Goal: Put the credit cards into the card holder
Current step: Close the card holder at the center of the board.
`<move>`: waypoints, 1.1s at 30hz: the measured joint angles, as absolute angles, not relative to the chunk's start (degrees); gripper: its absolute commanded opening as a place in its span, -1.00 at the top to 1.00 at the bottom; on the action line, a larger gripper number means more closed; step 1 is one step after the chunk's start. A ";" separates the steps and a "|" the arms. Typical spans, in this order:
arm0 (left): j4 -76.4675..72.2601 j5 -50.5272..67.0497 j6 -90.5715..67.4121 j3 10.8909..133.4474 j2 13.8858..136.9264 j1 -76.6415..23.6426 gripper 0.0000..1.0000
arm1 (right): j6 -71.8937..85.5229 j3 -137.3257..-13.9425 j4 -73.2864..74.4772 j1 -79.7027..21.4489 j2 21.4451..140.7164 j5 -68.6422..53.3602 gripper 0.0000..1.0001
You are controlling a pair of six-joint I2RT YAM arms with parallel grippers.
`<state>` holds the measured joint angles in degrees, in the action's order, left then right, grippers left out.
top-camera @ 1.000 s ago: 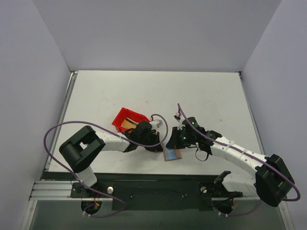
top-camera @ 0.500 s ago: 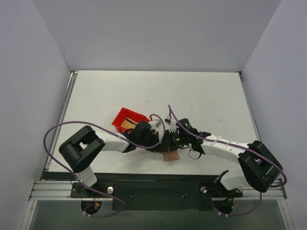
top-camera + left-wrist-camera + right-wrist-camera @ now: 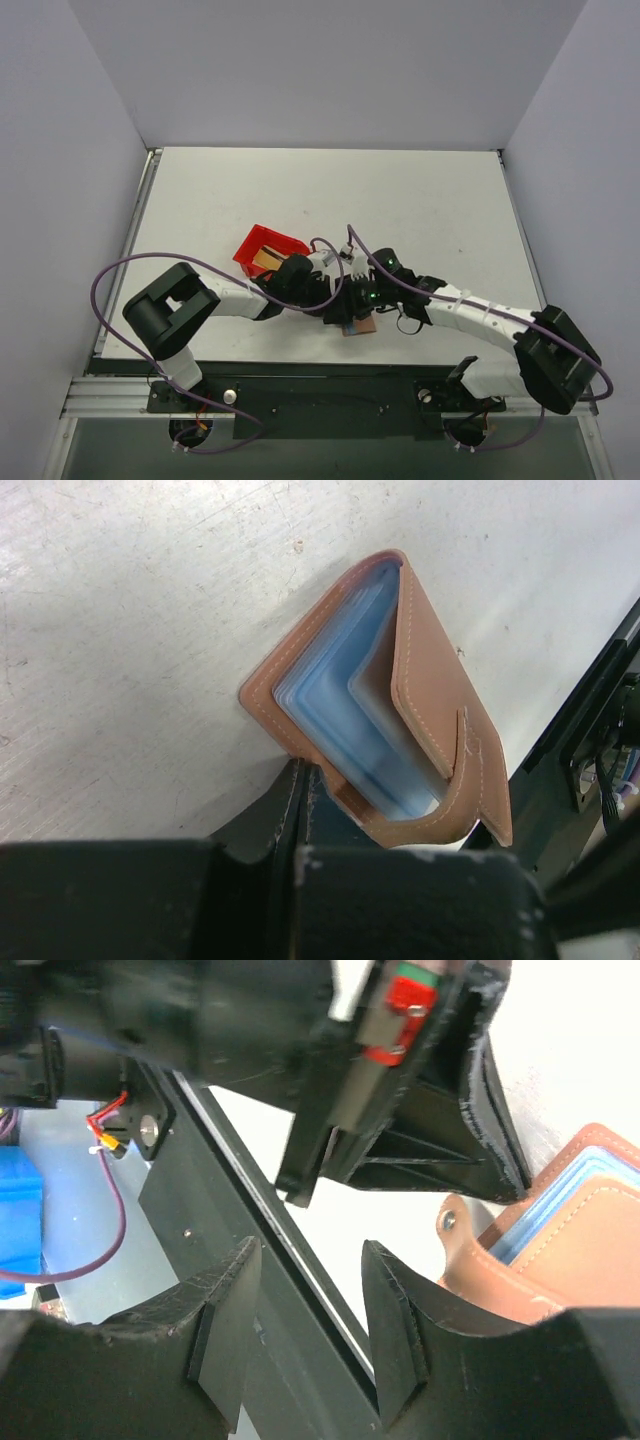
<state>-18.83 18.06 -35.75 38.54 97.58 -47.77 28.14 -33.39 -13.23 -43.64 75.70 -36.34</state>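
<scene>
Low in the overhead frame's centre, the left gripper [image 3: 300,780] was pinched shut on the open card holder's [image 3: 430,680] near edge, bracing it. The right gripper [image 3: 310,1310] stood open and empty, the holder just right of its fingers. Next probably came drawing the right gripper back to the right, still near the holder

My work surface is a white table [image 3: 420,200], flat and rectangular, with fine scratches and grey scuffs visible at close range. Three plain pale grey walls enclose it: a back wall [image 3: 320,70] across the far edge, a left wall [image 3: 60,200] and a right wall [image 3: 590,150] along the sides. A metal rail [image 3: 100,400] runs along the near edge, with a dark mounting plate [image 3: 330,405] beside it. Lighting is even and diffuse; shadows on the table are soft
</scene>
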 measured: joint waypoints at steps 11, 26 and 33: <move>-19.53 18.37 -35.99 38.54 97.97 -47.81 1.00 | 25.28 -32.45 -6.50 -43.46 53.67 -23.20 0.72; -19.51 18.24 -36.03 38.54 97.93 -47.77 1.00 | 28.34 -26.74 -5.41 -36.69 63.72 -16.16 0.81; -18.94 17.98 -35.99 38.54 97.58 -47.75 1.00 | 28.67 -26.65 -10.81 -37.43 73.03 -21.85 0.88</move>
